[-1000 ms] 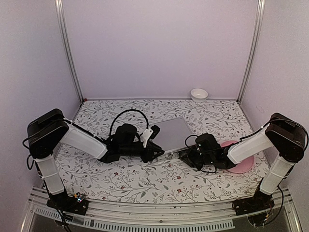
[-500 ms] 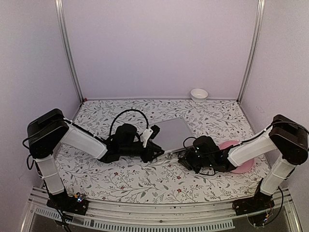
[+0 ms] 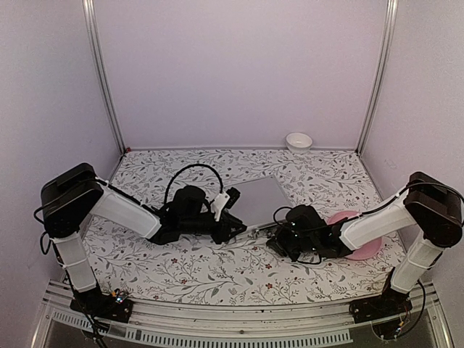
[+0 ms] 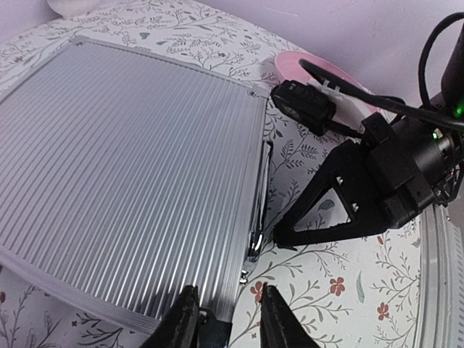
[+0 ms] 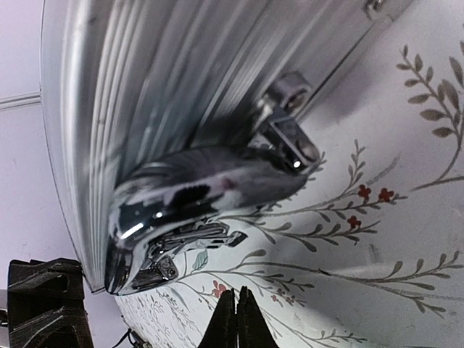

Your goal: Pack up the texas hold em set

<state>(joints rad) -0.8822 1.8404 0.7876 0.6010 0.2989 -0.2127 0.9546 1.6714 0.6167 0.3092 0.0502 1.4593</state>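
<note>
The silver ribbed case (image 3: 257, 199) lies shut on the floral table. It fills the left wrist view (image 4: 123, 152), with its chrome handle (image 4: 261, 196) on the front edge. My left gripper (image 3: 230, 226) is open. Its fingertips (image 4: 187, 319) straddle the case's near left corner, one over the lid and one over the table. My right gripper (image 3: 275, 241) is shut and empty, with its tip (image 5: 235, 319) on the table just below the handle (image 5: 203, 188). It also shows in the left wrist view (image 4: 279, 239). Chips, cards, triangle and disc are out of view.
A pink plate (image 3: 359, 250) lies under the right arm and also shows in the left wrist view (image 4: 304, 65). A white bowl (image 3: 299, 141) stands at the back wall. Walls and metal posts close in the table.
My right gripper has slid a little left and nearer along the case's front edge, by the handle. The left arm and the case have not moved.
</note>
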